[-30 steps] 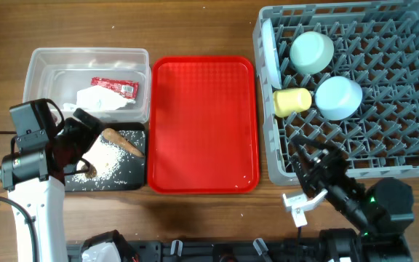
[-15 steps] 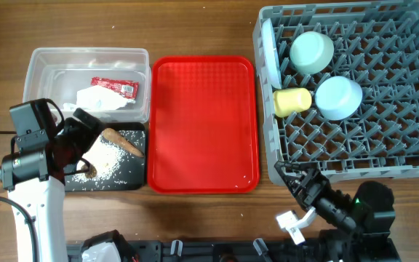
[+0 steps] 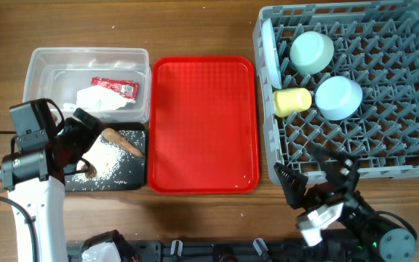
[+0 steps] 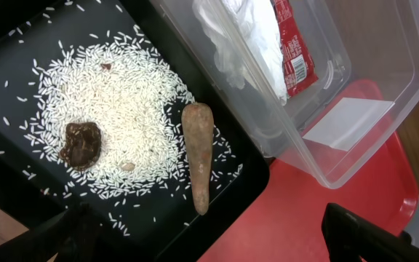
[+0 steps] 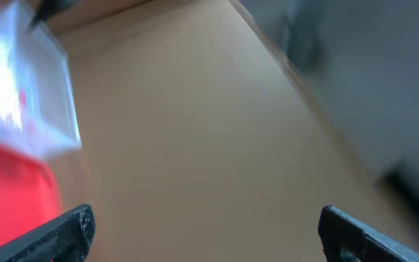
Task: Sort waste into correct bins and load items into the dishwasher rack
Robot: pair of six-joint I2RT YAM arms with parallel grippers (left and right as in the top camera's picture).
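All sorted, seemingly: draws right gripper, open and empty, back off dishwasher rack holding green bowl, blue bowl, yellow cup, plate; hovers left gripper, open, above rice-strewn black tray.

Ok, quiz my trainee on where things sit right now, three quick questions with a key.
1. Short answer: which gripper hangs over the black tray?
2. True or false: the packet lies in the black tray.
3. The cup is in: A the rack, B the black tray, C the tub.

Key: 1 the left gripper; 2 false, it lies in the tub; 3 A.
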